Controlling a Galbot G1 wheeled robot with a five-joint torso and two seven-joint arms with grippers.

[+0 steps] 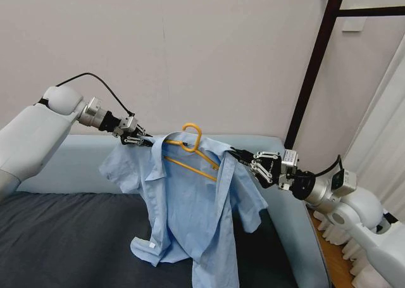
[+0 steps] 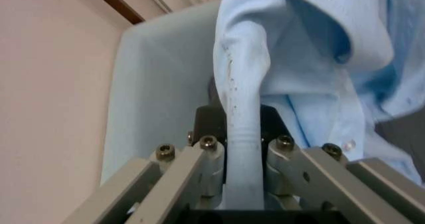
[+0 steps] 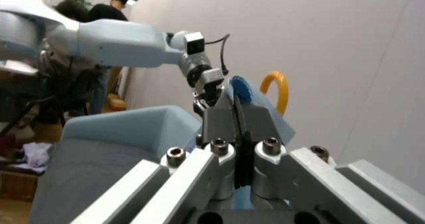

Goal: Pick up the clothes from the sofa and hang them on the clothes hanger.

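Your left arm (image 1: 38, 133) reaches in from the left, stretched out level, and your left gripper (image 1: 142, 138) is pinched tight on the shirt (image 1: 190, 206). Your right arm (image 1: 329, 190) angles up from the lower right. Your right gripper (image 1: 239, 156) sits slightly higher, its fingers likewise clamped on the shirt, apart from the left.

A light blue short-sleeved shirt (image 1: 190, 218) hangs open and unbuttoned above the sofa's (image 1: 57, 237) dark seat. It is stretched out by its shoulders, and its hem droops toward the seat. A yellow hanger (image 1: 190, 167) sits inside the collar, hook upright.
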